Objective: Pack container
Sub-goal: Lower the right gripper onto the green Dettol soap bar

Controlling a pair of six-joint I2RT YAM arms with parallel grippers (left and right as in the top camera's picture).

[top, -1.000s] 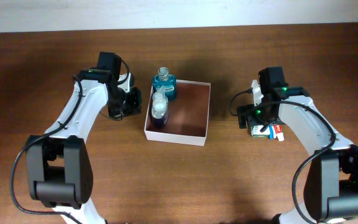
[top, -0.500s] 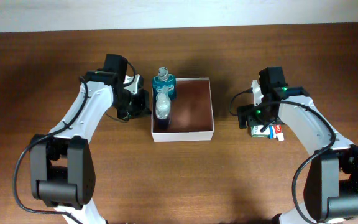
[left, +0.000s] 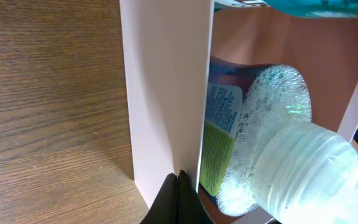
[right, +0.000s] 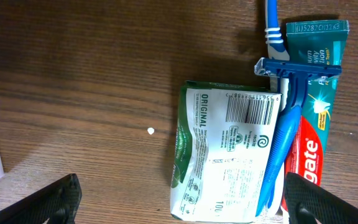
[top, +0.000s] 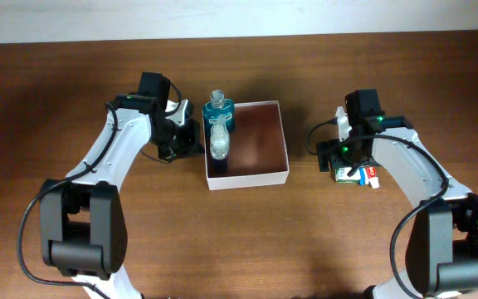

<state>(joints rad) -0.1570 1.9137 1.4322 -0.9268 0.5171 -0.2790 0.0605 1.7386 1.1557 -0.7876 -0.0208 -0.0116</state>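
The left tool (left: 178,198), shut against the outside of the near wall of the container (top: 256,141) ahead of it, has pushed it toward the right tool (right: 191,202). That tool hangs wide open over the packet (right: 225,155) and razor (right: 284,143), likely next to pack.

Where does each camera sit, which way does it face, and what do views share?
Overhead: fixed above the table, looking straight down; both arms, left gripper and right gripper show.
Left wrist: on the left arm, facing the container wall and the clear bottle inside; its shut fingers press against that wall from outside.
Right wrist: facing down at green packet, razor, toothpaste; open fingers at bottom corners.
Shared: overhead and left wrist both show container and bottle.
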